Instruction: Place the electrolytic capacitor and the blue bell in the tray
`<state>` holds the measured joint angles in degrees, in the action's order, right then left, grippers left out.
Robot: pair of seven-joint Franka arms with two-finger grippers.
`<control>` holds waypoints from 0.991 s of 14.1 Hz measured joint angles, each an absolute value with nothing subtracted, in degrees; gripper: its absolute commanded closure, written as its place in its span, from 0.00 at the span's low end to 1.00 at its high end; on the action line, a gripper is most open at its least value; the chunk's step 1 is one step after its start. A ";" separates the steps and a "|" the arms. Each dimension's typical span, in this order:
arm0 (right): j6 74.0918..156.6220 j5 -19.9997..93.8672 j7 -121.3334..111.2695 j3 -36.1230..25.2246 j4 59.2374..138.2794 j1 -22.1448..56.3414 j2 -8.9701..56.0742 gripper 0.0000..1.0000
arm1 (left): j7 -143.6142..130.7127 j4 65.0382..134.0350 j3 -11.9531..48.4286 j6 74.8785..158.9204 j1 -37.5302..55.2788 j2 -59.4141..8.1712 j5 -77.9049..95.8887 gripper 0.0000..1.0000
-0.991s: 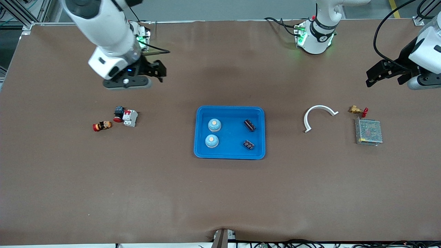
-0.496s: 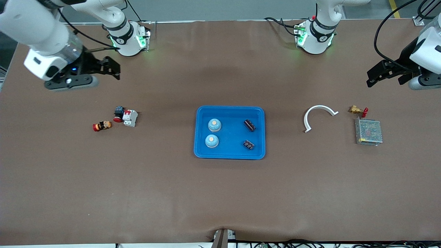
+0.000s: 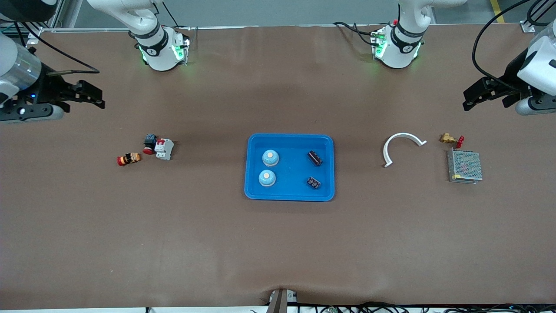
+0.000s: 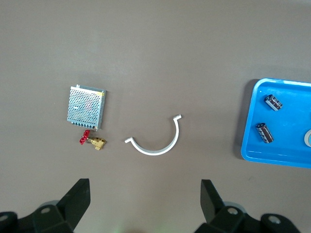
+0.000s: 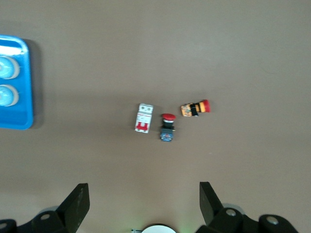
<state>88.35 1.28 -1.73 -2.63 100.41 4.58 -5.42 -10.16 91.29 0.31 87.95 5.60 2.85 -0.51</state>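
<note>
1. Tray [image 3: 289, 195], bright blue with a raised rim, sits at the middle of the front view, on the brown table [image 3: 278, 243].
2. Two blue bells stand in the tray's half toward the right arm's end: one bell [image 3: 270, 158] farther from the front camera, the other bell [image 3: 267, 178] just nearer to it.
3. Two black electrolytic capacitors lie in the tray's other half: one capacitor [image 3: 315, 158] farther from the camera, the other capacitor [image 3: 313, 183] nearer. All four pieces lie apart from one another.
4. Right gripper [image 3: 92, 96] hangs at the upper left edge of the front view, over bare table; its fingers are spread wide and hold nothing.
5. Left gripper [image 3: 477, 96] hangs at the upper right edge, likewise spread wide and empty, over bare table.
6. At middle left lie a white circuit breaker [image 3: 164, 148], a red-capped push button [image 3: 149, 144] touching or just beside it, and an orange-and-red button [image 3: 128, 159] a little nearer the camera.
7. At middle right lie a white curved clip [image 3: 400, 145], a brass valve with a red handle [image 3: 451, 139] and a metal mesh power supply [image 3: 464, 166] just nearer the camera than the valve.
</note>
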 measured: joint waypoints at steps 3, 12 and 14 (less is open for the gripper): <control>88.39 0.95 -1.75 -2.61 100.41 2.27 -5.45 0.00 | -10.19 91.22 0.30 87.95 5.45 2.85 -0.51 0.00; 89.13 0.26 -1.80 -2.60 100.41 0.33 -7.05 0.00 | -10.29 90.89 0.30 88.01 5.54 2.58 -0.51 0.00; 89.13 0.16 -1.80 -2.60 100.41 0.27 -7.58 0.00 | -10.29 90.75 0.30 88.01 5.55 2.58 -0.51 0.00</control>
<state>89.13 0.16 -1.80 -2.60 100.41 0.27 -7.58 -10.29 90.75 0.30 88.01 5.55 2.58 -0.51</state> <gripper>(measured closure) 0.000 0.000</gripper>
